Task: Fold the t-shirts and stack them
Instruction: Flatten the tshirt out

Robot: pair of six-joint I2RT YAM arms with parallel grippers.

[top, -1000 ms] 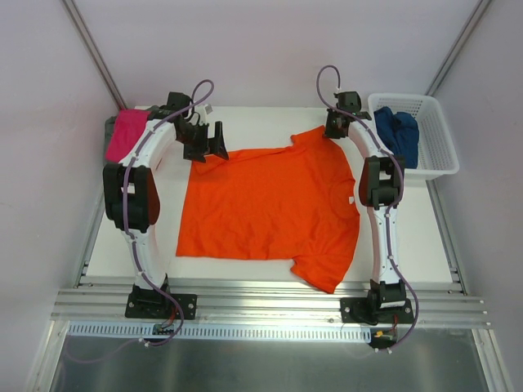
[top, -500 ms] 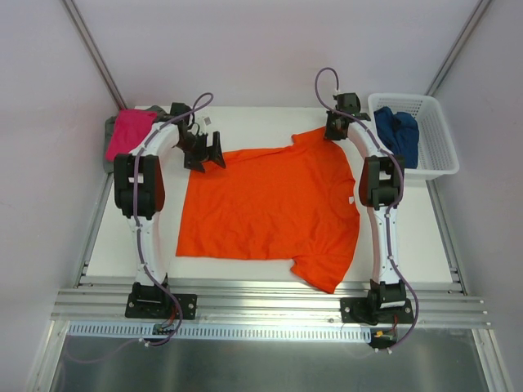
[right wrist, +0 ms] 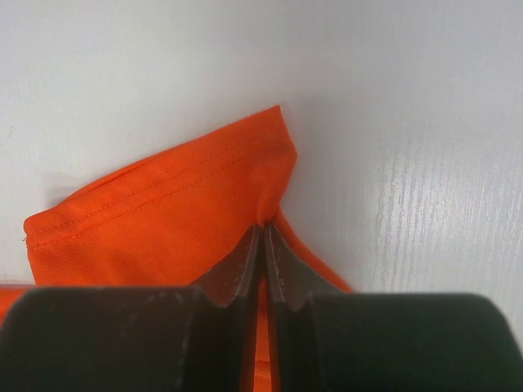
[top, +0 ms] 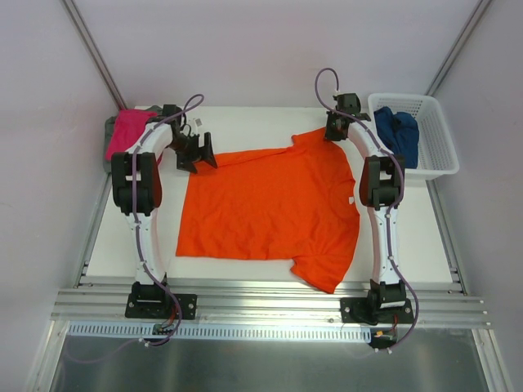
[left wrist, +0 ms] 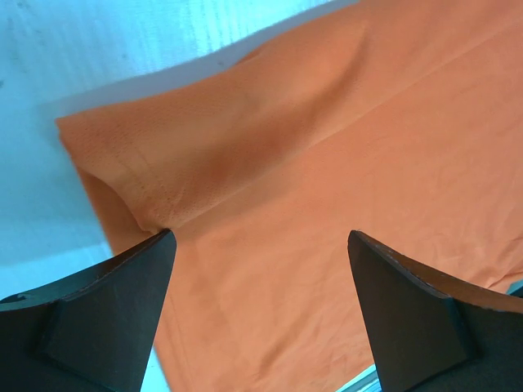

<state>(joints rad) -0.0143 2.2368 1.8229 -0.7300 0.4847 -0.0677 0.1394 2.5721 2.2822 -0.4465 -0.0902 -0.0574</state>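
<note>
A bright orange t-shirt (top: 270,204) lies spread flat on the white table. My left gripper (top: 198,153) hovers open over its far-left corner, and in the left wrist view the fingers (left wrist: 122,302) straddle the orange cloth (left wrist: 327,122) near a stitched hem with nothing between them. My right gripper (top: 336,131) is at the far-right sleeve, and in the right wrist view it (right wrist: 263,227) is shut on a pinch of the orange sleeve (right wrist: 163,220). A magenta pink shirt (top: 128,131) lies on a grey one (top: 109,139) at the far left. A dark blue shirt (top: 398,135) sits in the basket.
A white lattice basket (top: 439,159) stands at the table's far right edge. The lower sleeve of the orange shirt hangs towards the table's near edge (top: 323,278). Metal rails (top: 261,306) run along the front by the arm bases.
My left arm has drawn in and its gripper has shifted slightly left and down over the shirt's far-left corner. The right arm and the shirt have stayed put.
</note>
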